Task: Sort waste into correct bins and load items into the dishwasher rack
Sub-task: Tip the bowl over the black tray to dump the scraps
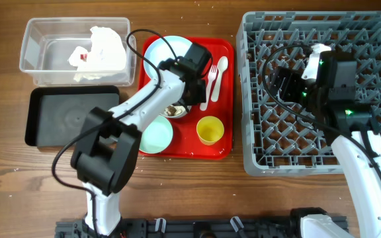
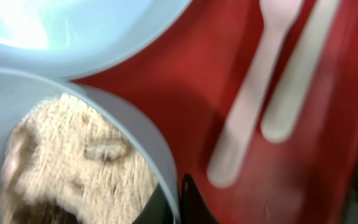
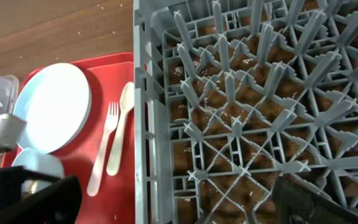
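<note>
My left gripper (image 1: pixel 178 106) is shut on the rim of the pale blue bowl (image 2: pixel 138 134), one finger inside and one outside (image 2: pixel 180 202). The bowl holds brown-and-white food scraps (image 2: pixel 61 162) and sits on the red tray (image 1: pixel 227 54). The pale blue plate (image 1: pixel 162 54), white fork (image 1: pixel 211 84) and spoon (image 1: pixel 221 68), yellow cup (image 1: pixel 210 129) and mint bowl (image 1: pixel 156 135) are on the same tray. The crumpled napkin (image 1: pixel 103 47) lies in the clear tub (image 1: pixel 37 58). My right gripper (image 3: pixel 179 205) is open above the dishwasher rack (image 1: pixel 369 39).
The black tray (image 1: pixel 65 118) lies in front of the clear tub at the left. The rack's left wall (image 3: pixel 143 124) stands right beside the red tray (image 3: pixel 73 180), next to the fork (image 3: pixel 104 146) and spoon (image 3: pixel 120 127). Crumbs dot the wooden table.
</note>
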Tool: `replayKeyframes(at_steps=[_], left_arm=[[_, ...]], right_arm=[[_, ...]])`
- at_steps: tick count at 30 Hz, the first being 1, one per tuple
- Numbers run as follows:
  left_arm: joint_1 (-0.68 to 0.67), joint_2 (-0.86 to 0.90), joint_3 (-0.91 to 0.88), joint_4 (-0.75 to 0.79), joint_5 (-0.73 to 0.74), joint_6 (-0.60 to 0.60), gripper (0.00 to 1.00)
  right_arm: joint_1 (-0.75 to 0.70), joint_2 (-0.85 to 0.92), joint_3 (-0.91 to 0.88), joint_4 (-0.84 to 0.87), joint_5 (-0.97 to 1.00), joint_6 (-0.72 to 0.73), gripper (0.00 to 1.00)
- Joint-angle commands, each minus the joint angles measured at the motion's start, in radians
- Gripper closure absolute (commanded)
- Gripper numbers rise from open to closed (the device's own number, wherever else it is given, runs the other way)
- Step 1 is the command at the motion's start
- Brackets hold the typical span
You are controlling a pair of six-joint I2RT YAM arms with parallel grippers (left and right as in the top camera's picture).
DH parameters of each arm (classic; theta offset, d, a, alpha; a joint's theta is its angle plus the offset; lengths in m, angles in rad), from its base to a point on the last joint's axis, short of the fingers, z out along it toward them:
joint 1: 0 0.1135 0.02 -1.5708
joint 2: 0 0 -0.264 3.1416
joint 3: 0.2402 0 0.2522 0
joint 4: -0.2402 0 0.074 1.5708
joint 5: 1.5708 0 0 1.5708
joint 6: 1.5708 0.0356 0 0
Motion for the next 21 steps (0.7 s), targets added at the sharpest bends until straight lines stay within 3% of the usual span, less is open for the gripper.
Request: replayKeyframes(at_steps=[1, 6, 10, 15, 21], left_arm=[[0.071, -0.168, 0.085, -0.105, 0.082, 0.053, 0.96], [0.293, -0.298, 0.085, -0.241, 0.109, 0.113, 0.96], [0.567, -0.296, 0.036, -0.338, 0.251, 0.267, 0.96], [0.834, -0.283, -0.162, -0.209, 0.557, 0.464, 0.96], [1.025, -0.282, -0.372, 0.002, 0.962, 0.478, 0.96]], right_arm=[[0.003, 0.009, 0.018, 0.001, -0.017, 0.008, 0.0], [0.003, 0.009, 0.018, 0.002, -0.017, 0.008, 0.0], [0.003, 0.009, 0.018, -0.003, -0.017, 0.008, 0.0], [0.003, 0.009, 0.018, -0.003, -0.017, 0.031, 0.0], [0.003, 0.009, 0.018, -0.003, -0.017, 0.031, 0.0]])
